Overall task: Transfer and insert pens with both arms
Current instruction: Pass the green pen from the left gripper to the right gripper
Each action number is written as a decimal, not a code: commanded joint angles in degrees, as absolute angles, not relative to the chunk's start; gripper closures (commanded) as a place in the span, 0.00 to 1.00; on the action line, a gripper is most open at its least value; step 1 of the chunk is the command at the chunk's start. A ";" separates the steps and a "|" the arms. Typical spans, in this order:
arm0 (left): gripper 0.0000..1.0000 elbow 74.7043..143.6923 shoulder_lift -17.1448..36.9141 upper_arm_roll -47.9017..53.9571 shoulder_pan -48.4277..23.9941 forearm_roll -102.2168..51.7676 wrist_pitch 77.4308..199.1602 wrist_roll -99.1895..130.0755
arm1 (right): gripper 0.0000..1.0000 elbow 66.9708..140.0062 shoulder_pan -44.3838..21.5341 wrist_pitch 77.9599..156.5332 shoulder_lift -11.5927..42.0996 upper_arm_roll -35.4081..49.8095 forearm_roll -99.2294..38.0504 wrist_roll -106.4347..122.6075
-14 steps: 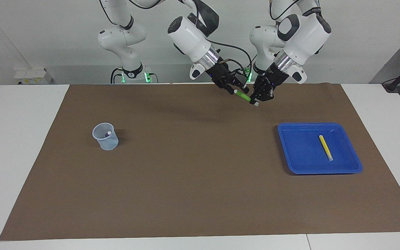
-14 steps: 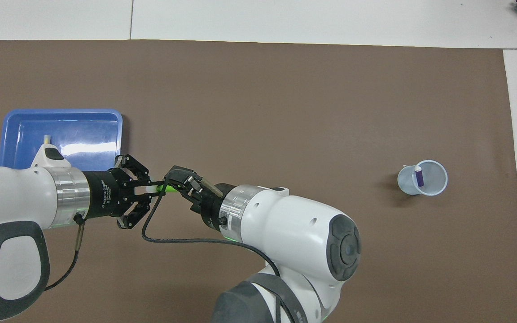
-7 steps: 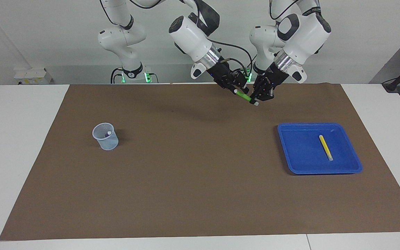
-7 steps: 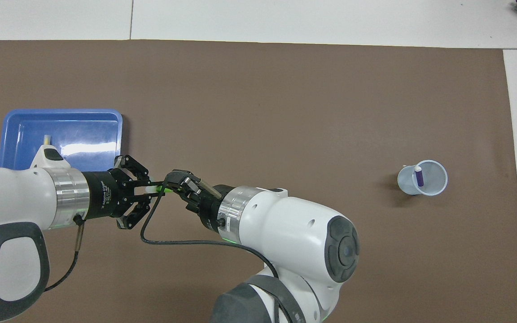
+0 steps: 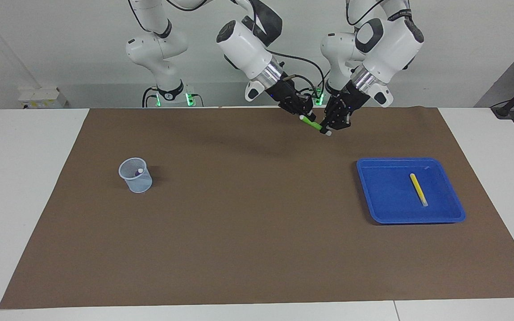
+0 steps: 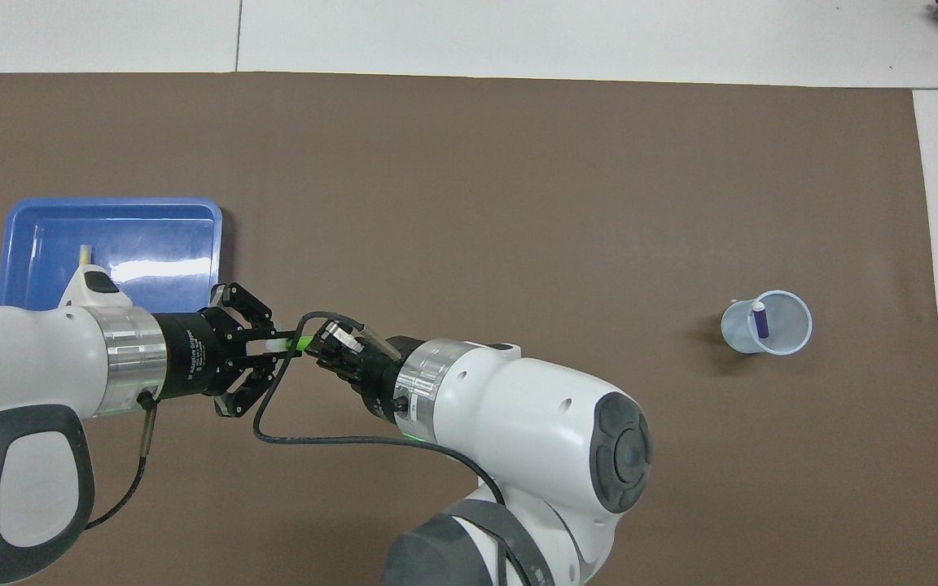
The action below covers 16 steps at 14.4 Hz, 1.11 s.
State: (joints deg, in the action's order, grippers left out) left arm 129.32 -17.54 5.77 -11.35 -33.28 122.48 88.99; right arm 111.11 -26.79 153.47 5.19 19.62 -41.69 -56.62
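green pen (image 5: 314,125) clamped in midair between left claw (image 5: 329,128) and right claw (image 5: 306,115).

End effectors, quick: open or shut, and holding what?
Left end effector: shut on the green pen.
Right end effector: shut on the same green pen.

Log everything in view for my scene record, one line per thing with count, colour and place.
green pen: one, bright green, in the air, gripped by both end effectors
yellow pen: one, yellow, lying in the tray
purple pen: one, purple, standing in the cup
tray: one, blue, toward the left arm's end
cup: one, pale bluish, toward the right arm's end
mat: one, brown, covering the table
left end effector: black, shut on the green pen
right end effector: black, shut on the green pen
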 commanded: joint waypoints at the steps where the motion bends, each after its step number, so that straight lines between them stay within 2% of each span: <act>1: 1.00 131.13 -19.95 5.10 -12.13 -34.28 123.22 89.74 | 1.00 111.88 -26.37 154.25 4.92 19.60 -43.51 -56.69; 15: 1.00 131.13 -20.21 5.10 -12.13 -34.19 123.14 89.74 | 0.99 111.88 -26.10 153.98 4.92 19.60 -43.77 -56.43; 16: 1.00 131.05 -20.21 5.10 -12.13 -34.19 122.96 89.48 | 0.48 111.88 -26.10 153.98 4.92 19.60 -43.77 -56.43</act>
State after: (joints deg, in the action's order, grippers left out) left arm 129.33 -17.60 5.76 -11.44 -33.28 122.80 89.00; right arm 111.08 -26.70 153.48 5.18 19.61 -42.23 -56.64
